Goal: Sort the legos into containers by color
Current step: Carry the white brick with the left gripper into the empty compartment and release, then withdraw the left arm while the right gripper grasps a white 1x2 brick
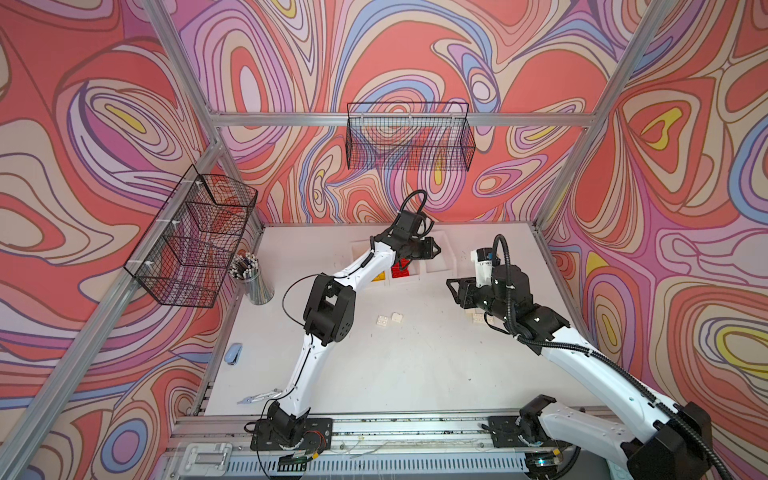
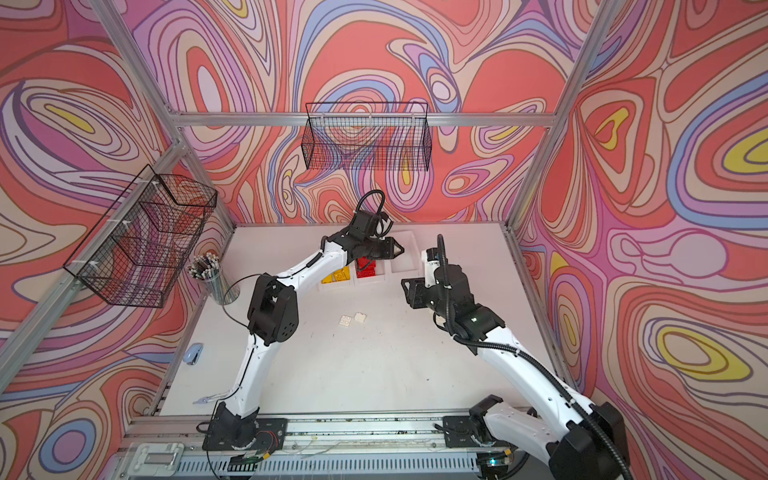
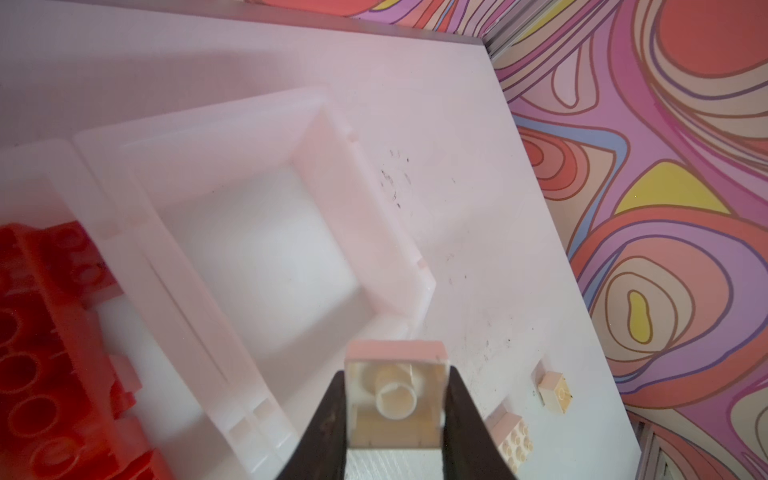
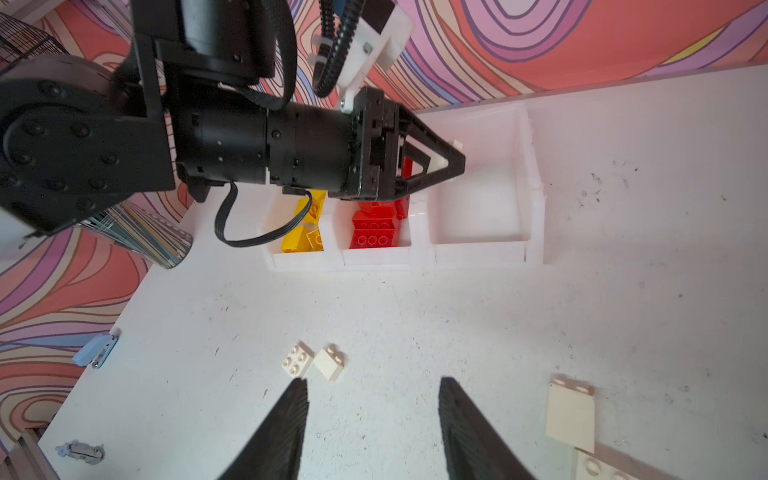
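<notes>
A small glossy white brick [image 3: 397,395], its hollow underside and round tube showing, is pinched in the left gripper [image 3: 397,419] over the empty end bin of the containers [image 4: 478,253]. The neighbouring bins hold studded red bricks [image 4: 374,232] and yellow bricks [image 4: 301,239]. In front of the containers the right gripper [image 4: 374,415] hangs half-spread and empty, near two loose cream bricks [image 4: 330,363].

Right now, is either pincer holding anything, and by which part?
The left pincer grips a small white lego by two opposite sides. The right pincer is open and holds nothing.
</notes>
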`<state>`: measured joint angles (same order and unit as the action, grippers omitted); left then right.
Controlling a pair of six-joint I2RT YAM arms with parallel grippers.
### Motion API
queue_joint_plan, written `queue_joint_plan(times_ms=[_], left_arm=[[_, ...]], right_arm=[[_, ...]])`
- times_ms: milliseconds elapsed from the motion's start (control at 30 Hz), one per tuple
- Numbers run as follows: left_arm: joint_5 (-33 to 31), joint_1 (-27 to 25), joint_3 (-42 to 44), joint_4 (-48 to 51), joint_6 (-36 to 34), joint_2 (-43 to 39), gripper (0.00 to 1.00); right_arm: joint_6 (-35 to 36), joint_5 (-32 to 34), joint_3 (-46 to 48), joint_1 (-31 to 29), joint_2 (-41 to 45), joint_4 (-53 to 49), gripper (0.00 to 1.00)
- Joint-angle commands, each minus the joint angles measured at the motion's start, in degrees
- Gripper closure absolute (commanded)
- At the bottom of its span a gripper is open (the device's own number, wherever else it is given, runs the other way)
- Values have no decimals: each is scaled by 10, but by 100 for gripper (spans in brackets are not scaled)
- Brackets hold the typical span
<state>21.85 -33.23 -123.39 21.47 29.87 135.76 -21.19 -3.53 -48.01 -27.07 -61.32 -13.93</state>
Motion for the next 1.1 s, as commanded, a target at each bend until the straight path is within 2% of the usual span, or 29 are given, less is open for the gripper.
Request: queue_joint_plan(times_ms=[0,100,200,300,433,567,700,833,1067], left_arm=[[20,10,-29,-18,24,25,69],[30,12,-47,-21,22,38,58],[28,12,-53,-22,21,43,39],[28,15,-65,-10,19,49,31],[23,19,-59,-6,17,37,28],[11,22,-25,-12,3,-12,27],[-6,29,47,-16,-22,-100,27],[-22,39,118,12,-56,-207,27],[-79,44,209,127,-126,-390,27]], right_arm=[[8,-4,-8,1,-2,-11,47],[8,-5,-9,0,-6,-14,47],[8,-3,-9,0,-6,-18,47],[9,0,-7,0,-3,-20,47],[3,3,-4,0,3,-24,47],[-6,9,-7,0,2,-39,46],[-14,28,-22,1,-20,-79,46],[-10,87,-47,0,-73,-137,45],[-17,194,-31,6,-143,-108,44]])
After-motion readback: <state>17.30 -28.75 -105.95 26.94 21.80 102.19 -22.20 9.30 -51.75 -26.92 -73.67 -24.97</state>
